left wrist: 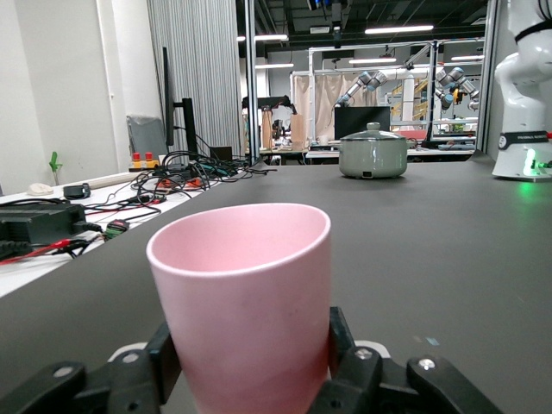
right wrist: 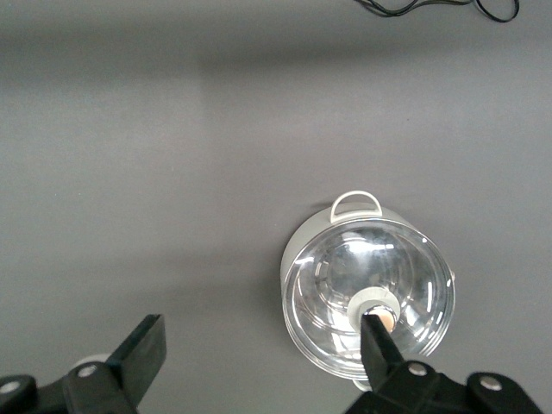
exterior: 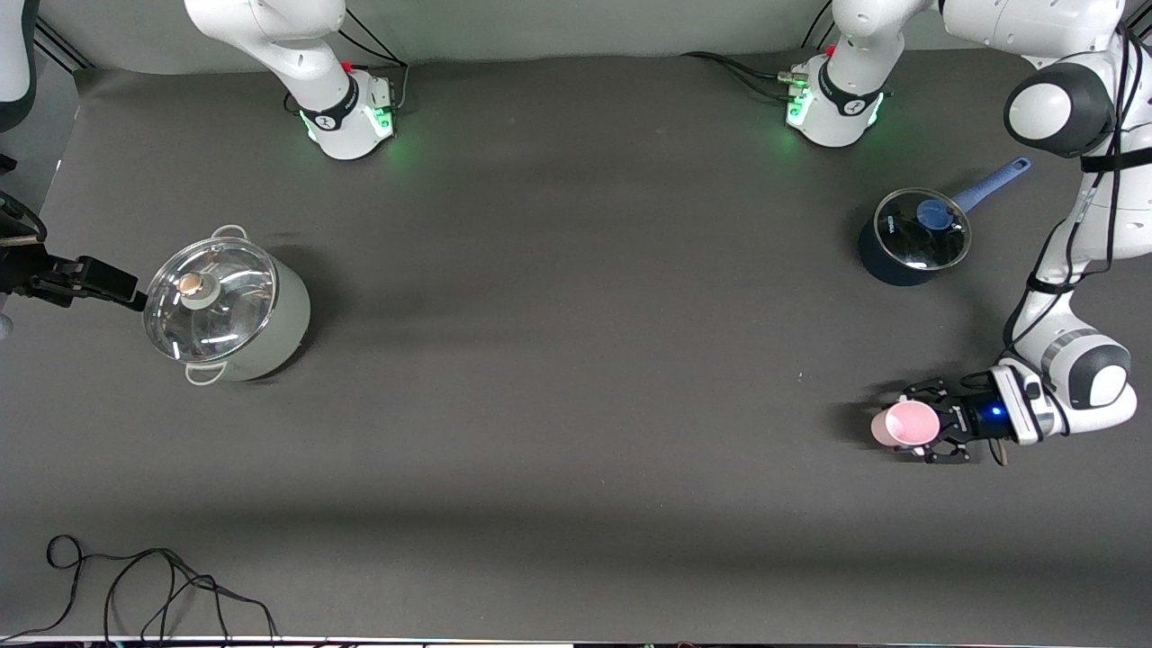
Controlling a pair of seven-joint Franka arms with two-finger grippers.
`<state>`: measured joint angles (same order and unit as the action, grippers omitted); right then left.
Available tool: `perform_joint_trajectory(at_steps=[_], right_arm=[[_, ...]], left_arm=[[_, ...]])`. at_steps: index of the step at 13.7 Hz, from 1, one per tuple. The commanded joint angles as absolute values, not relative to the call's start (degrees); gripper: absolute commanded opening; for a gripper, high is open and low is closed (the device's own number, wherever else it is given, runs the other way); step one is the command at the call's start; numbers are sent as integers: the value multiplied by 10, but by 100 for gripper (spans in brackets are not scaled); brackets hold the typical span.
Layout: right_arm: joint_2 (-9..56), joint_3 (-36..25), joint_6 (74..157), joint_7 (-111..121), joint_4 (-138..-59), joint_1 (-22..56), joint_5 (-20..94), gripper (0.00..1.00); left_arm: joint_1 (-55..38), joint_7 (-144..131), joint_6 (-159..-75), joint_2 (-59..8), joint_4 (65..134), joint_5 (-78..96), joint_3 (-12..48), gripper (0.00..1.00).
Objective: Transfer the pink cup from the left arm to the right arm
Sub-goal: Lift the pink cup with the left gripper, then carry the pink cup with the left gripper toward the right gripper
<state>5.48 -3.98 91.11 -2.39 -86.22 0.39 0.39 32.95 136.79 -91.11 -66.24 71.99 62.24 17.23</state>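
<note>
The pink cup (exterior: 904,423) is upright at the left arm's end of the table, nearer the front camera than the blue saucepan. My left gripper (exterior: 929,423) lies low and level at the table, shut on the cup's lower body. In the left wrist view the pink cup (left wrist: 241,293) fills the middle, and both black pads (left wrist: 341,341) of the left gripper (left wrist: 250,358) press its sides. My right gripper (exterior: 108,283) hangs open beside the grey pot at the right arm's end. In the right wrist view nothing sits between the open fingers of the right gripper (right wrist: 261,345).
A grey-green pot with a glass lid (exterior: 225,306) (right wrist: 366,293) (left wrist: 373,155) stands at the right arm's end. A dark blue saucepan with a glass lid and blue handle (exterior: 913,238) stands near the left arm's base. A black cable (exterior: 135,585) lies by the table's front edge.
</note>
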Motion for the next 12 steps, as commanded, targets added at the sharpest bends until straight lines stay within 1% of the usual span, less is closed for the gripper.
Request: perform_joint_trajectory(at_steps=[1,3,5,8,10,12], right_arm=[[64,-40,907,-28,-847,1,7,100],[63,-40,911,-22,-846,5,6,100],[63,-40,910,-18,-846,5,6,100],[63,-37,911,-18,-845,6,7,100],[63,-35,911,-20,-844,6,9,100],[64,-35,911,-19,-836,6,15,100]], left_arm=[[313,1303,-962,-653,707,629,220,0],[312,1275,-1034,-653,703,629,289,0],[290,1250,-1107,-653,687,629,341,0],[233,1178,-1206,-653,652,629,375,0],[193,1143,-1253,-652,625,628,388,0],[178,1141,-1307,-631,626,625,415,0]])
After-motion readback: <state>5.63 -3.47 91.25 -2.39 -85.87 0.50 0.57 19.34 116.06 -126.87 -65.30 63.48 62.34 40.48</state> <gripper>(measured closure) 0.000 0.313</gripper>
